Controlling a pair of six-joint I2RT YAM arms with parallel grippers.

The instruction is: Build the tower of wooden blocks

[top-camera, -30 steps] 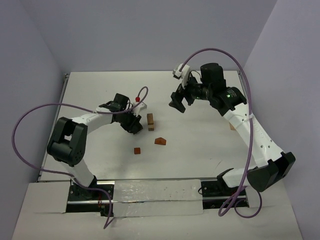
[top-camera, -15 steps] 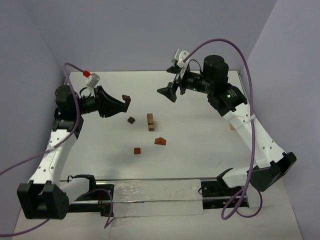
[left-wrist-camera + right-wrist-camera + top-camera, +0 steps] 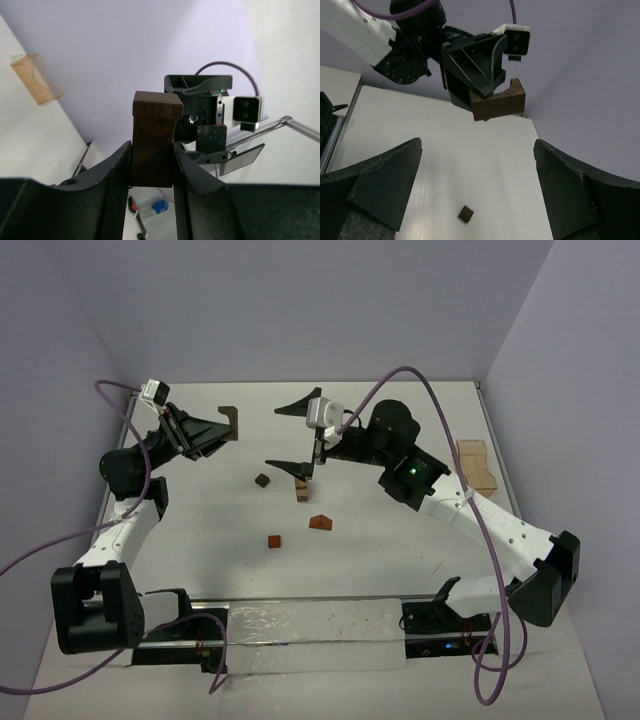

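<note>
The left gripper [image 3: 220, 429] is held up off the table [image 3: 400, 550], and its fingers [image 3: 112, 185] are clamped on the flat faces of a dark arch block [image 3: 229, 418]. The block is carried at the very fingertips, and its curved notch is caught clearly by the right wrist camera. Directly opposite, the right gripper [image 3: 276, 438] is pointed at that block. Its fingers [image 3: 380, 185] are spread wide apart, nothing is held between them, and a clear gap is left between the two grippers. The wood block tower [image 3: 300, 484], a short upright stack of tan blocks, is found just under the lower finger of the right gripper in the overhead view. Whether finger and stack are touching cannot be told from there. A small dark cube [image 3: 262, 480] is seen lying on the table below the open fingers of the right gripper, just to the tower's side nearer the left gripper. A reddish wedge [image 3: 320, 523] and a reddish cube [image 3: 274, 541] are left loose on the table past the tower, on the base side of the right gripper and apart from each other. A pale wooden box [image 3: 476, 462] is seen well behind the right gripper, beside its forearm.
</note>
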